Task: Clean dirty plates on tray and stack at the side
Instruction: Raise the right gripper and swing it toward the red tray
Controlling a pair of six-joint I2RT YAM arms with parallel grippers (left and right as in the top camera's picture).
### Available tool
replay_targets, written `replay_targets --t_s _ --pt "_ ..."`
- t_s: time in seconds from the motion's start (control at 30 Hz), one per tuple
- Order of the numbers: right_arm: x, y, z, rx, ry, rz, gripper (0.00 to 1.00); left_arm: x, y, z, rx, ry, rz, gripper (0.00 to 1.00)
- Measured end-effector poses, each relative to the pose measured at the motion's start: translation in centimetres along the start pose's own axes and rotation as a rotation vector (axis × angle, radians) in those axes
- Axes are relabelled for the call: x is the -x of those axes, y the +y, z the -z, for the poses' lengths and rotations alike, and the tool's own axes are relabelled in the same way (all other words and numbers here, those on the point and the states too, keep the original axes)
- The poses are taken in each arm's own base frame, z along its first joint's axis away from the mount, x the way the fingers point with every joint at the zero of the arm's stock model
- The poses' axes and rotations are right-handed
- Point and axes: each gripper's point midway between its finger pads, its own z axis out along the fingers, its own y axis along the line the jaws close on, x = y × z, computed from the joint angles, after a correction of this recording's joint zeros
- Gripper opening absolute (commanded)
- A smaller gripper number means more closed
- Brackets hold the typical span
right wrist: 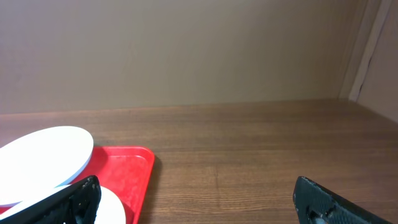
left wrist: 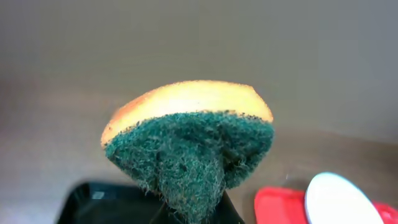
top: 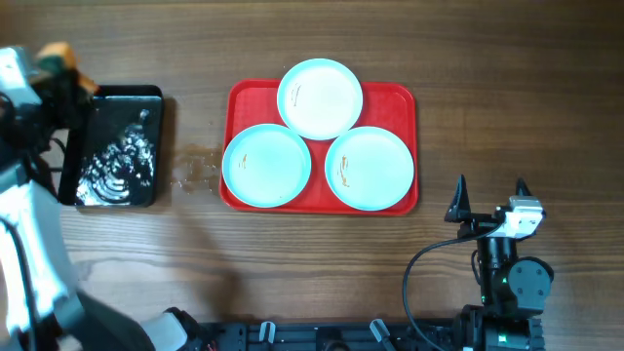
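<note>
Three pale-blue plates lie on the red tray (top: 390,96): one at the back middle (top: 320,98), one at the front left (top: 266,166), one at the front right (top: 370,168). Each has small orange-brown smears. My left gripper (top: 60,60) is at the far left, above the black tray's back corner, shut on a yellow and green sponge (left wrist: 189,146). My right gripper (top: 489,198) is open and empty, above the table to the front right of the red tray. The right wrist view shows the tray (right wrist: 127,168) and a plate (right wrist: 43,163).
A smaller black tray (top: 115,146) holding foamy water sits left of the red tray. A wet patch (top: 195,171) lies on the wood between the two trays. The arm bases and cables are at the front edge.
</note>
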Motion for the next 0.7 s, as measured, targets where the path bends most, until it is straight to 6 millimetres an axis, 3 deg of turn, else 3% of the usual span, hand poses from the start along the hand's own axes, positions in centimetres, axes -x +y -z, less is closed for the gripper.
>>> replay_targets --t_s 0.03,0.1,0.17,0.27,0.33,0.4,0.47,0.53,0.63,0.7 --pt "0.0 0.2 0.0 0.012 -0.002 -0.010 1.00 0.5 0.0 0.6 0.030 0.000 0.003 0.04" --pt "0.1 0.8 0.0 0.045 -0.003 -0.061 1.00 -0.2 1.0 0.9 0.103 0.040 0.036 0.04" --pt "0.3 1.6 0.1 0.092 -0.003 -0.164 1.00 -3.2 3.0 0.2 0.172 0.131 0.103 0.04" --pt "0.4 2.9 0.3 0.173 0.021 -0.435 1.00 -9.8 5.7 -2.4 0.195 0.304 0.227 0.04" --pt "0.5 3.5 0.4 0.206 0.052 -0.661 1.00 -13.7 6.1 -3.5 0.165 0.390 0.301 0.04" --pt "0.5 3.9 0.5 0.221 0.086 -0.897 1.00 -15.2 5.7 -4.0 0.122 0.412 0.332 0.04" --pt "0.5 4.2 0.5 0.231 0.121 -1.106 1.00 -13.9 5.0 -4.4 0.072 0.365 0.314 0.04" --pt "0.7 4.7 0.7 0.259 0.151 -1.244 1.00 -10.9 4.0 -4.3 0.017 0.274 0.264 0.04" --pt "2.3 5.7 1.1 0.344 0.150 -1.328 1.00 -5.3 2.0 -3.0 -0.029 0.125 0.179 0.04" --pt "4.3 6.2 1.6 0.430 0.100 -1.311 1.00 -2.2 0.7 -1.5 -0.037 0.047 0.128 0.04"
